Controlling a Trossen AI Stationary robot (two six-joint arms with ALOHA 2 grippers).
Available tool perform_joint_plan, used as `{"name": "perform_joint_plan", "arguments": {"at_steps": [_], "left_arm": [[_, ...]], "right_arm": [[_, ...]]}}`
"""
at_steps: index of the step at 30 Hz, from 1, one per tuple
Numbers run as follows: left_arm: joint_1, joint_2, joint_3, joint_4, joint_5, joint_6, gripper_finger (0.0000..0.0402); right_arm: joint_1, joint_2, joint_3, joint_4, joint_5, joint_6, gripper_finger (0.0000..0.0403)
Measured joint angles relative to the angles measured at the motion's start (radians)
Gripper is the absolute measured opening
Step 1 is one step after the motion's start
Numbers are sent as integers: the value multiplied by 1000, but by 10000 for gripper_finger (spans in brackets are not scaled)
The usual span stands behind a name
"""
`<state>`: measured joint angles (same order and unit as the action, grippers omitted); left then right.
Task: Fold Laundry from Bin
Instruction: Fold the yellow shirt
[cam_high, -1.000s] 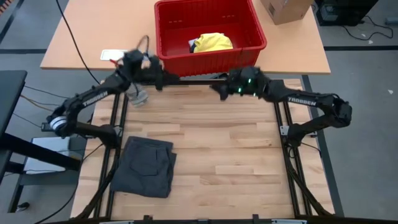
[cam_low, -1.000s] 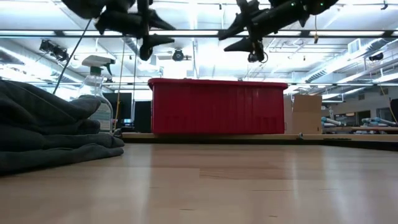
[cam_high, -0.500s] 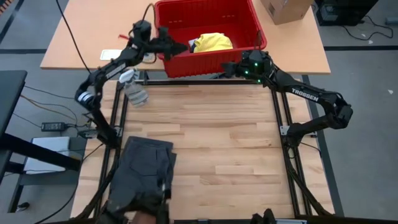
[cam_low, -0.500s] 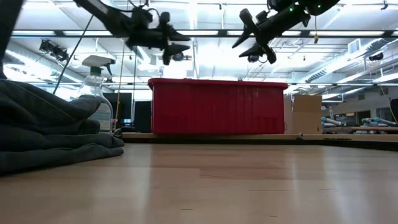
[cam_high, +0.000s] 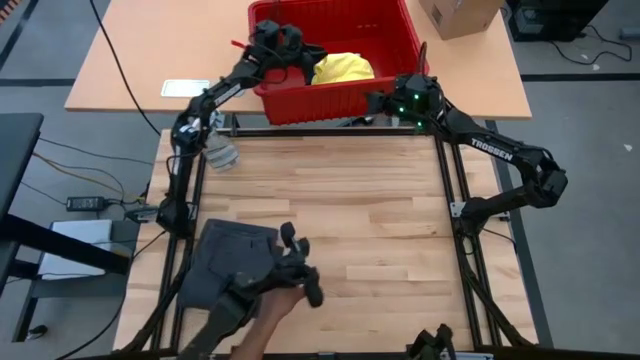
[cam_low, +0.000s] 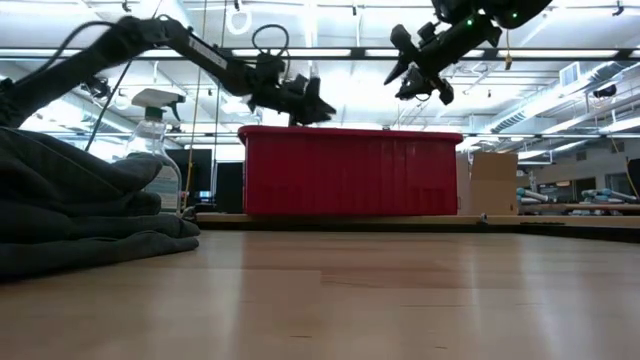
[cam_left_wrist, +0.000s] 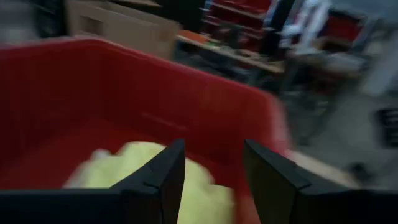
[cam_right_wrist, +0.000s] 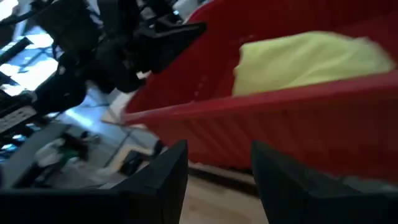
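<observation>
Red plastic bin (cam_high: 400, 45), ribbed, standing on the far table beyond the wooden work surface (cam_high: 380, 240); a bright yellow garment (cam_high: 343, 67) lies inside it, toward its near wall. A dark grey garment (cam_high: 225, 262) rests folded at the near left corner of the work surface. Left gripper (cam_high: 302, 52) hangs over the bin's left half, just beside the yellow garment, its jaws parted and empty; the left wrist view shows the two fingers (cam_left_wrist: 158, 180) framing the cloth below. Right gripper (cam_high: 378, 101) hovers outside the bin's near wall, toward its right corner, jaws likewise parted and holding nothing; its wrist view looks over the rim at the yellow garment (cam_right_wrist: 311, 56).

Step in hand, as judged: reaching in to lift the next garment. For a clean pick, the left gripper should descend onto a raised fold of the cloth, clear of the bin wall, close on one layer if possible, then lift straight up above the rim before carrying it toward the work surface. The right gripper should clear the rim first.
</observation>
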<state>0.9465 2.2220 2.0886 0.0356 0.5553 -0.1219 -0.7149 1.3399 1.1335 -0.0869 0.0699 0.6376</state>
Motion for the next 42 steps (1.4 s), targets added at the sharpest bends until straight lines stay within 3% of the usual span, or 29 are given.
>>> {"name": "perform_joint_plan", "arguments": {"at_steps": [4,8,21,32,37,42], "left_arm": [[-30,33,22,7,-212,130,165],[-44,73,23,-34,-265,195,165],[-34,155,29,-54,-214,87,152],[-14,166,11,47,-342,60,142],[-13,164,51,-72,-316,116,142],[-13,165,92,-237,-210,115,142]], "right_arm": [[-42,0,0,-19,28,-35,180],[-87,0,-1,-49,35,-85,180],[-205,6,-4,-26,3,-218,180],[-239,133,-4,79,-227,-189,180],[-239,166,-4,105,-244,-210,180],[-250,168,-4,117,-245,-246,180]]}}
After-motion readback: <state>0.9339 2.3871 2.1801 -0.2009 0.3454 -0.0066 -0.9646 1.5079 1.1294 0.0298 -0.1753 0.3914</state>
